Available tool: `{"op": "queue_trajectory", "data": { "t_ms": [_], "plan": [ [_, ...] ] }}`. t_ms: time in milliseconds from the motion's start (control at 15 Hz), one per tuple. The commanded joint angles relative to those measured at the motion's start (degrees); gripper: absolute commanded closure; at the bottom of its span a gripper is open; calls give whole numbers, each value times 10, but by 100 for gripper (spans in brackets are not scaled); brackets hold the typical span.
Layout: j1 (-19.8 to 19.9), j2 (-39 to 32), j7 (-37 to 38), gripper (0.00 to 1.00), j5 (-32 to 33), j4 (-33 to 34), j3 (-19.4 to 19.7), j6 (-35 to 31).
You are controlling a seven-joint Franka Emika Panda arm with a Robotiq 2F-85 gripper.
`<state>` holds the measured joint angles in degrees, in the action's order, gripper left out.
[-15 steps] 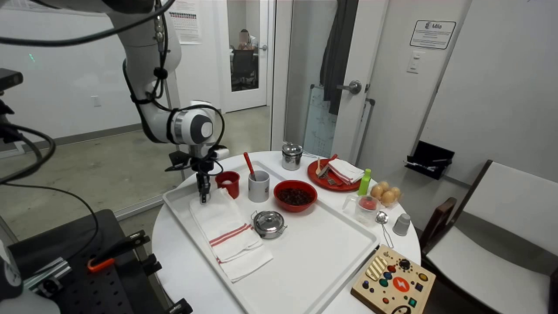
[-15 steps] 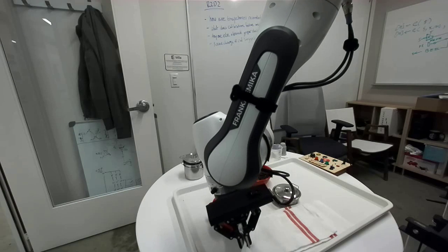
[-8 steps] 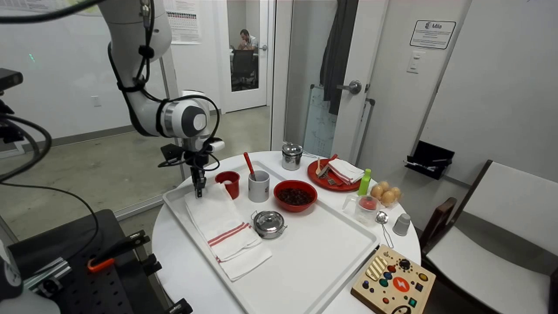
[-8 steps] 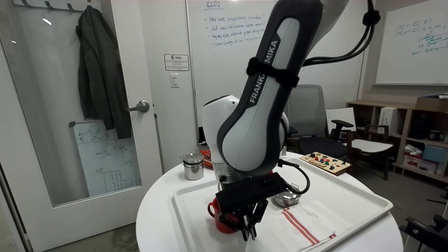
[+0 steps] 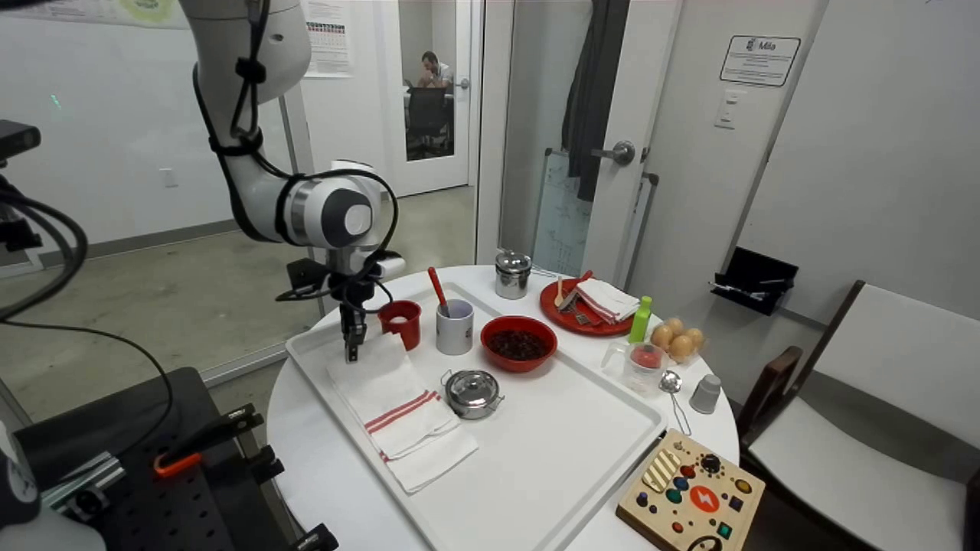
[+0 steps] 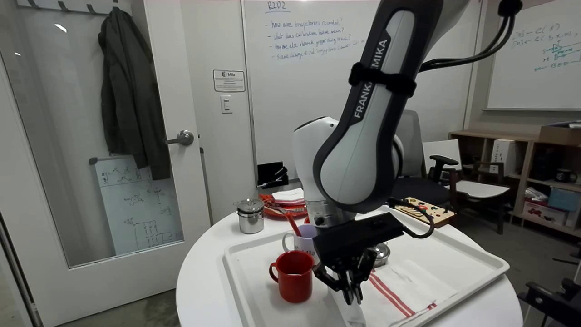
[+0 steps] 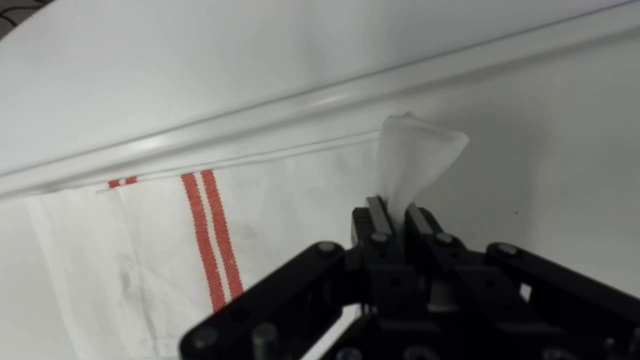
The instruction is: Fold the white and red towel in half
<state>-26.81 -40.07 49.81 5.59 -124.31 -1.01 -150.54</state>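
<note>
The white and red towel (image 5: 380, 389) lies lengthwise along one side of the white tray, with a double red stripe across it. It also shows in an exterior view (image 6: 411, 284) and in the wrist view (image 7: 295, 200). At the striped end, an upper layer lies over a lower one that sticks out. My gripper (image 5: 352, 355) is at the towel's plain end, beside the red mug. In the wrist view the gripper (image 7: 395, 207) is shut on a bunched bit of the towel's end, with a small flap standing beyond the fingertips. The gripper also shows in an exterior view (image 6: 353, 297).
The white tray (image 5: 566, 459) also holds a red mug (image 6: 296, 277), a white mug (image 5: 455, 329) with a red handle in it, a red bowl (image 5: 519, 344) and a lidded metal bowl (image 5: 472, 394). A metal pot (image 5: 513, 274) and red plate (image 5: 551, 302) stand behind.
The gripper rises slightly, then comes back down a little, shifting toward the red stripes with the towel's plain end. The red mug is uncovered in an exterior view. The striped end stays about in place.
</note>
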Motion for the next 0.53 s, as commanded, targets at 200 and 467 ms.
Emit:
{"op": "queue_trajectory", "data": {
  "t_ms": [200, 467],
  "plan": [
    [56, 32, -45, 90, -44, -57, -7, -11],
    [79, 42, -63, 90, -59, -72, -6, -11]
  ]
}}
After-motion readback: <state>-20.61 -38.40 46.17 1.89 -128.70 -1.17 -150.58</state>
